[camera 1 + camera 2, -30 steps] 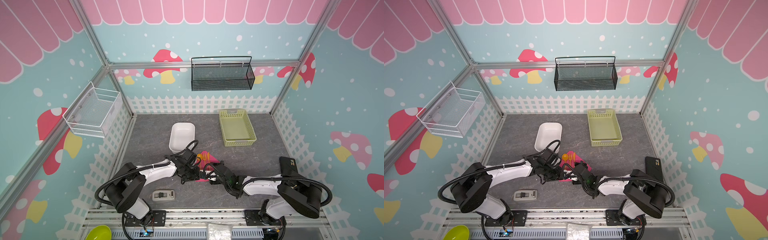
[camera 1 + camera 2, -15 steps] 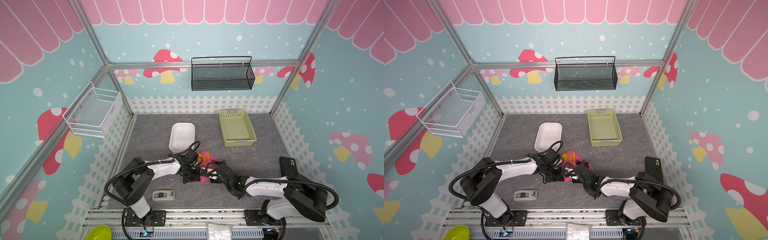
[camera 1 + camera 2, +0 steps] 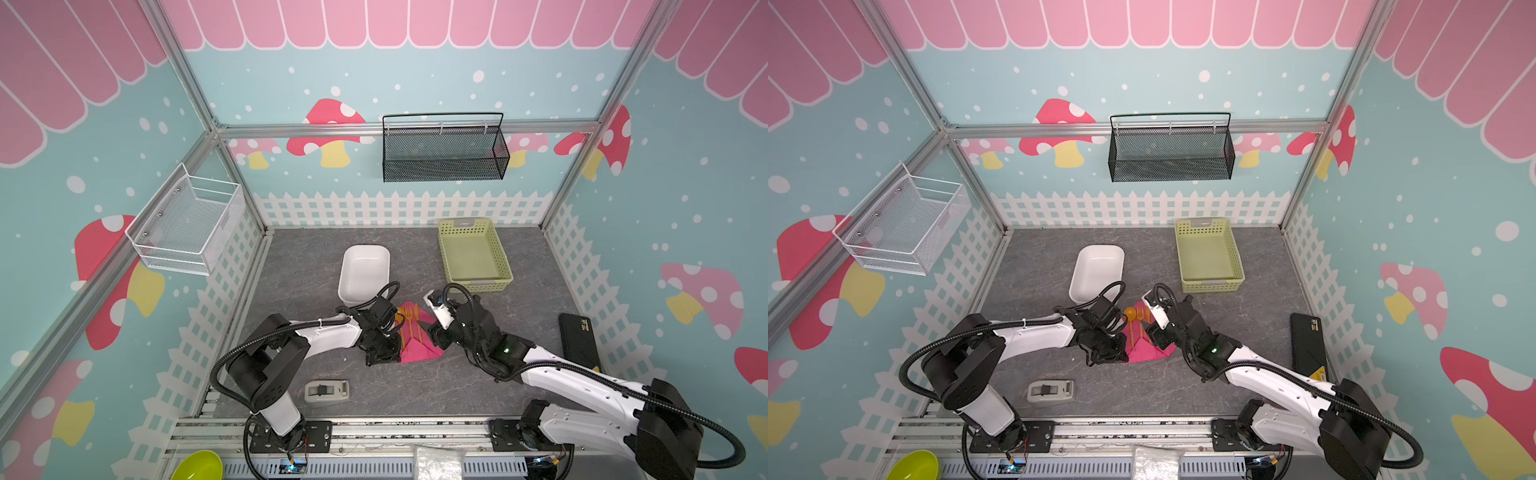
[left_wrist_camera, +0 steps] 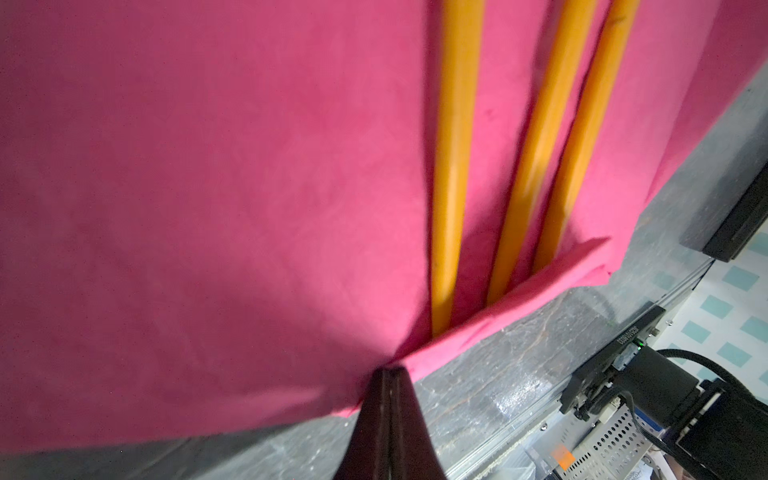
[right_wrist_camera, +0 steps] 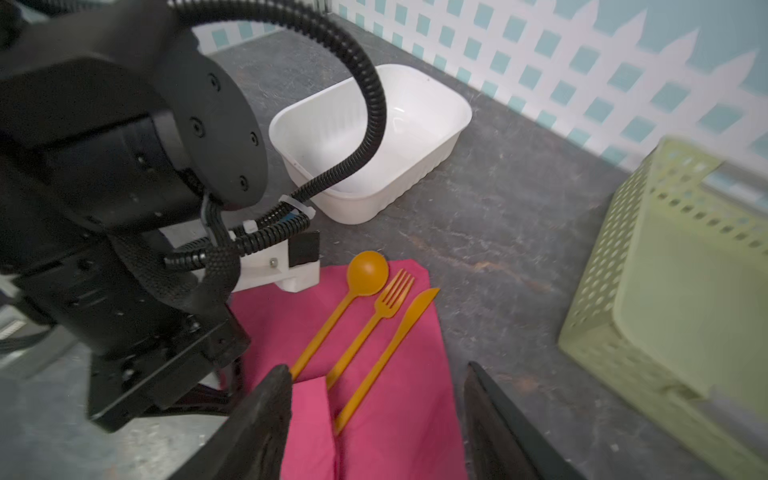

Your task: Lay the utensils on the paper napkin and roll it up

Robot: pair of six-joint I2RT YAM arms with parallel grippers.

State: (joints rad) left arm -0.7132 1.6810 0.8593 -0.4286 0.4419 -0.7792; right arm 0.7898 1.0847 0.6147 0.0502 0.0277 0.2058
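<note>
While left claw (image 4: pixel 388 372) pinches napkin (image 4: pixel 208 187) edge | right claw (image 5: pixel 376 368) spread

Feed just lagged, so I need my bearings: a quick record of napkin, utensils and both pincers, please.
napkin: magenta, near edge folded over the handle ends
utensils: spoon, fork, knife, side by side on the napkin
left pincer: shut on the napkin's edge
right pincer: open, raised above the napkin's far end
</note>
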